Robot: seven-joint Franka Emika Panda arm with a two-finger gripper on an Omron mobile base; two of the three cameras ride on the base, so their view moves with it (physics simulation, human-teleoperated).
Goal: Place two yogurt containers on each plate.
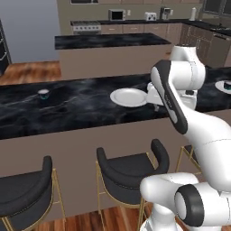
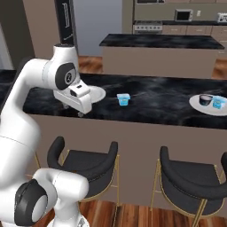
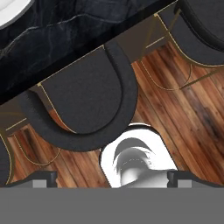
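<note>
While the white arm reaches over the near edge of the long black marble table [image 1: 81,101], its fingers [image 3: 112,180] stand wide apart with nothing between them, pointing down at a dark bar stool [image 3: 87,105] and the wooden floor [image 3: 183,113] in the hand view. One white plate [image 1: 127,97] lies bare on the table just beside the hand. A dark yogurt cup [image 1: 43,94] stands alone, well apart from that plate toward the far left of the left base view. In the right base view a light blue yogurt cup [image 2: 123,99] stands on the bare marble between the two plates. The second plate [image 2: 201,107] lies farther right there and carries a dark cup [image 2: 205,99] and a light blue cup [image 2: 217,103], just beside each other. Black upholstered stools with gold legs [image 1: 128,173] line the tan front of the table. Behind it stands a second black-topped island [image 1: 110,41], and along the back wall run tan cabinets with a microwave [image 1: 117,15] and a stove [image 1: 86,27].
</note>
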